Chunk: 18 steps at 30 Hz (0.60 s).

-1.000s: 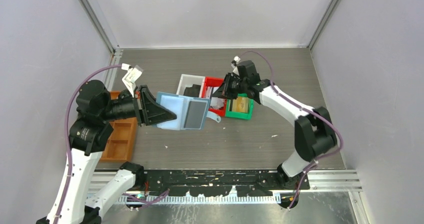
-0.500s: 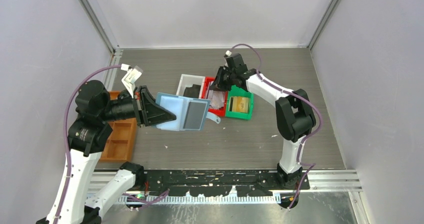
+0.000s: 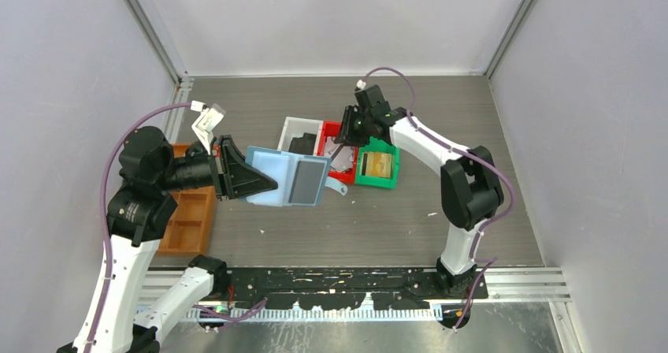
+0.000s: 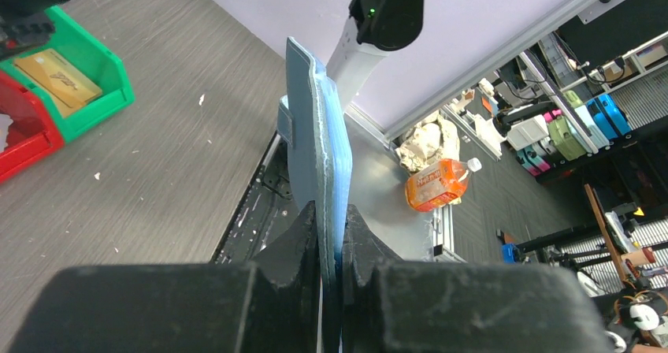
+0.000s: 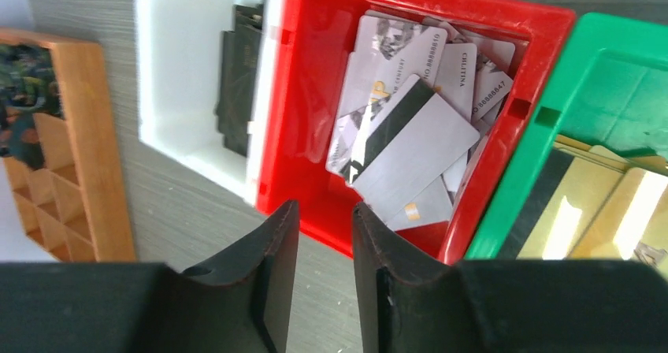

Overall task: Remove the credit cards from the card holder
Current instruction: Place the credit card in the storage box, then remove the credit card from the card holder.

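Top: my left claw [image 3: 264, 181] pinches the open card holder [image 3: 287, 177] above the counter [image 3: 354, 219]. My right claw [image 3: 346, 132] is above the red bin [image 3: 325, 127].
Left wrist: fingers [image 4: 295, 235] clamped on the card holder, which stands upright.
Right wrist: right claw slightly parted and empty; credit cards [image 5: 410, 144] lie in the red bin.

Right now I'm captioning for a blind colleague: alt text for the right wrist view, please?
The right gripper, jaws slightly apart and empty, hangs over a red bin holding a pile of silvery-grey credit cards. A white bin with black cards sits left of it, a green bin with gold cards right, a wooden tray far left.
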Each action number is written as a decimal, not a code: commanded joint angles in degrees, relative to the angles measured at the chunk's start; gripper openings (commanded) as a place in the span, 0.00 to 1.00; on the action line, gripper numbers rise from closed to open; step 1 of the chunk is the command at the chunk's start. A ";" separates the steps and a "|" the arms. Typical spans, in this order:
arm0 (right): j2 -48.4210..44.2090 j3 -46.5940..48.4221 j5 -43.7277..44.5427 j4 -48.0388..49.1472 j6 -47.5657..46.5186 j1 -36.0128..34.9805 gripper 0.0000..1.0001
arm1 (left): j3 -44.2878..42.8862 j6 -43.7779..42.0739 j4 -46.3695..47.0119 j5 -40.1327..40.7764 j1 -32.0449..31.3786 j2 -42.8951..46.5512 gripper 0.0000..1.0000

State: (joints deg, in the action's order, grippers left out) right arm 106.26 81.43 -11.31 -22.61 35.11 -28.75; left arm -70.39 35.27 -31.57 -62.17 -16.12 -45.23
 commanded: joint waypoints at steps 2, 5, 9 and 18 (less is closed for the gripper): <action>-14.94 0.38 1.75 0.51 -1.29 -0.25 0.41 | -2.21 -0.21 2.55 -0.89 0.04 0.32 0.00; -22.70 -3.22 -3.95 4.06 0.25 -0.24 0.49 | -1.98 0.29 3.26 -1.00 -0.01 0.17 0.00; -34.83 -12.94 -17.65 17.19 6.59 -0.16 0.61 | -1.35 1.41 4.82 -1.02 0.03 0.23 0.00; -51.70 -32.46 -31.98 53.66 26.38 -3.78 0.71 | 0.56 8.09 11.66 -2.04 0.04 0.14 0.00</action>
State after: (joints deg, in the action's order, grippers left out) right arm 57.84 51.00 -36.73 16.21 54.98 -30.30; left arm -69.89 39.44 -26.85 -62.41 -16.12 -45.25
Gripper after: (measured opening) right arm 0.708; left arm 0.101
